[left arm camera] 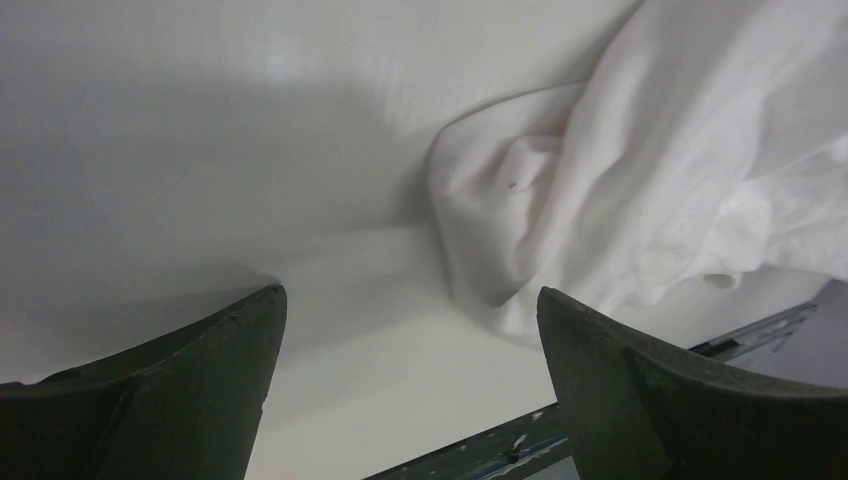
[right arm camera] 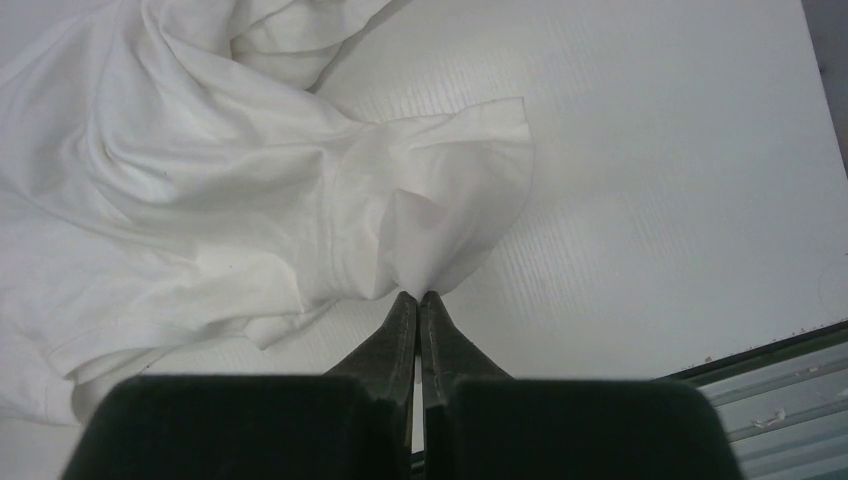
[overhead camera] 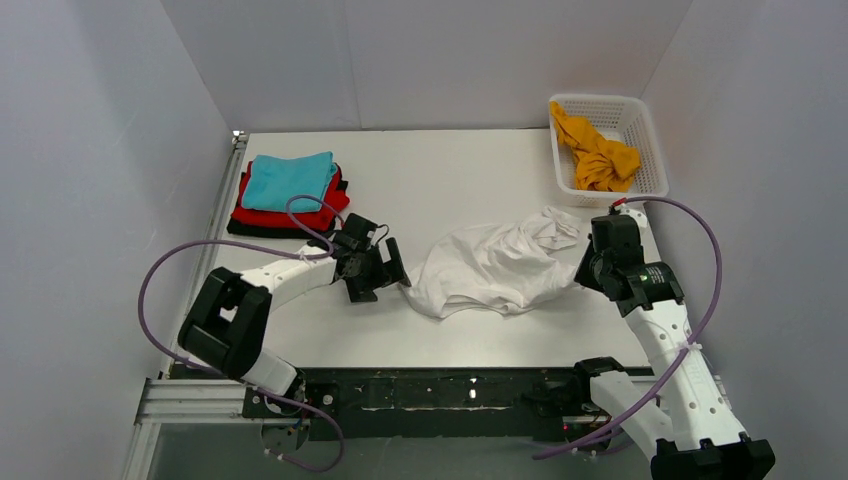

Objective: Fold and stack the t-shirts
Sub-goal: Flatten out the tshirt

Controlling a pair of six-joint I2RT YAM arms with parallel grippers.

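A large white t-shirt [overhead camera: 495,265] lies crumpled in the middle of the table. My right gripper [overhead camera: 584,272] is shut on the edge of a sleeve of it [right arm camera: 455,200], at the shirt's right side; the cloth fans out from the fingertips [right arm camera: 419,298]. My left gripper [overhead camera: 392,268] is open and empty just left of the shirt, its fingers [left arm camera: 600,350] wide apart, with a fold of the white shirt [left arm camera: 520,200] ahead of them. A folded stack sits at the back left: a teal t-shirt [overhead camera: 288,179] on a red one [overhead camera: 335,208] on a black one [overhead camera: 255,230].
A white lattice basket [overhead camera: 640,130] stands at the back right corner with an orange-yellow t-shirt [overhead camera: 598,155] bunched inside. White walls close in the table on three sides. The table's near edge with its dark rail [overhead camera: 440,385] runs along the front.
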